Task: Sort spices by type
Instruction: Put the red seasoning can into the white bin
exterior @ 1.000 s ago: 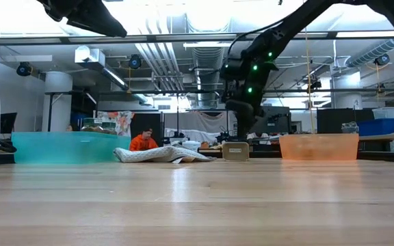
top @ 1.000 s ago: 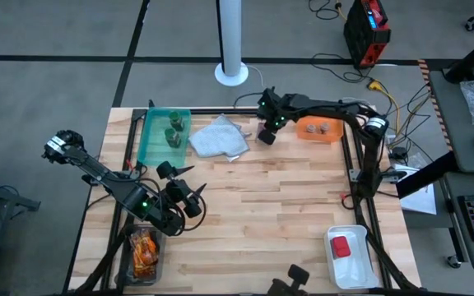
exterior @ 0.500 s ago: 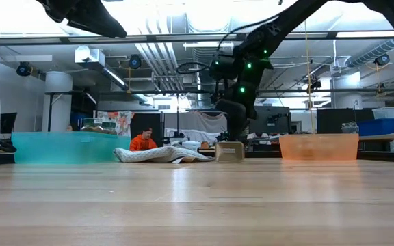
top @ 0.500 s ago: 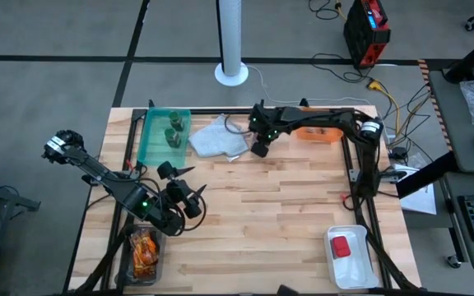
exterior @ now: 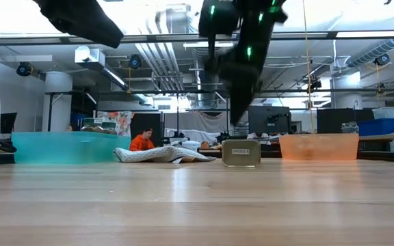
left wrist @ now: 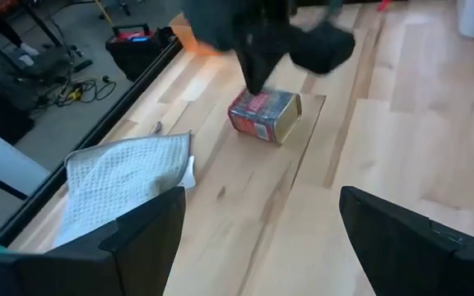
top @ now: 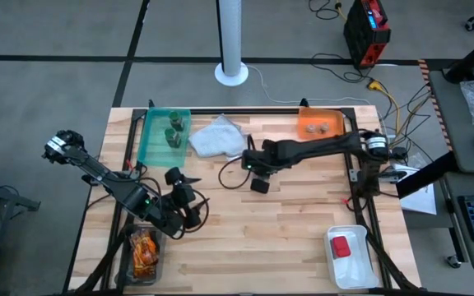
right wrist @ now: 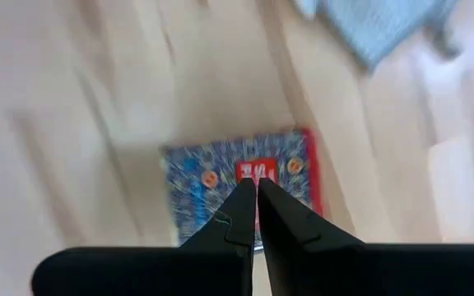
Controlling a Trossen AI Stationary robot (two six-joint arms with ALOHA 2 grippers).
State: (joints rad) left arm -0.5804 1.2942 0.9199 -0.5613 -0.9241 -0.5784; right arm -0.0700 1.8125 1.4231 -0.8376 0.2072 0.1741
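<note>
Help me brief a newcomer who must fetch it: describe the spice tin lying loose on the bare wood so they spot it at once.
Start from the wooden table; find the pale grey cloth near its far edge. Just toward the middle from it, under the shut right gripper, sits the spice tin. It is boxy, red-edged, and the only spice outside a tray.

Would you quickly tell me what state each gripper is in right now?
Left gripper: open, empty.
Right gripper: shut, empty, above the spice tin.

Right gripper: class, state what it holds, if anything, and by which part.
Nothing. The right gripper is shut empty above the red spice tin, which lies alone on the table.
</note>
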